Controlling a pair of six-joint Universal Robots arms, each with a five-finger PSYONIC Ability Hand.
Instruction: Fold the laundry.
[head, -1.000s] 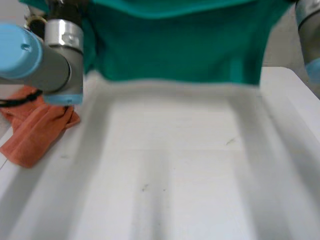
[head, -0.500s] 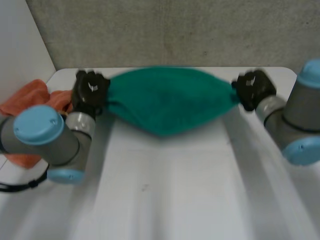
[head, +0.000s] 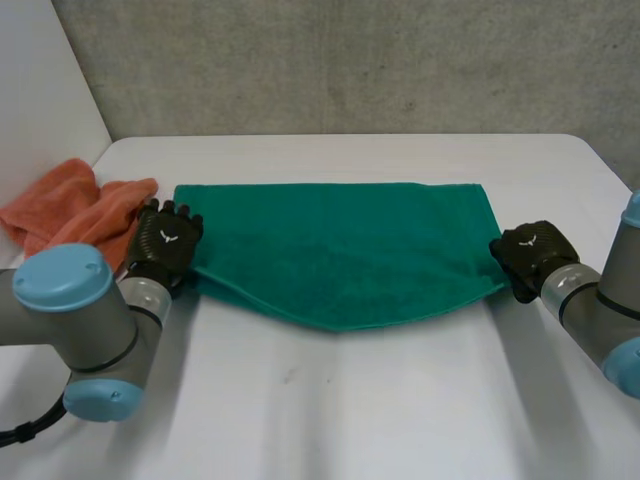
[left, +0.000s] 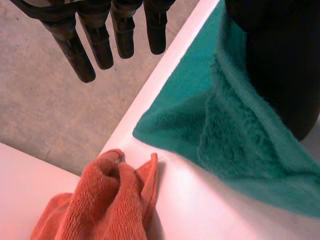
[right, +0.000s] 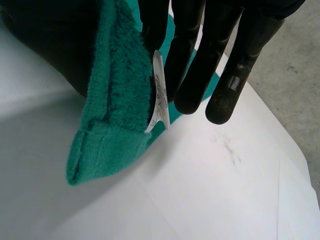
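**Green towel is lying across the table, one end not yet let go**

In the head view, a rectangular green terry towel (head: 340, 250) is lying doubled on the flat white table (head: 350, 410). Its long axis is running side to side between the arms, its straight far edge is facing the wall, and its near edge is bowing toward the robot. The black left hand (head: 165, 240) is sitting at the towel's left end and the black right hand (head: 530, 258) at its right end. A crumpled orange cloth (head: 70, 212) is lying just beside the left hand.

In the left wrist view, that hand is hanging released. Its fingers (left: 98, 46) are reaching straight out, clear of the fabric. Its thumb (left: 280, 65) is lying against the towel's near left edge, which is still raised off the table.

In the right wrist view, the right hand is pinching the towel's right end between straight fingers (right: 192, 60) and thumb. It is holding that corner and its white care label (right: 159, 97) off the table.

With only one end held, any pull from the right hand is likely to be dragging the whole towel sideways and skewing the layers. The bowed near edge is already suggesting uneven layers. The left hand is also risking a snag on the orange cloth.
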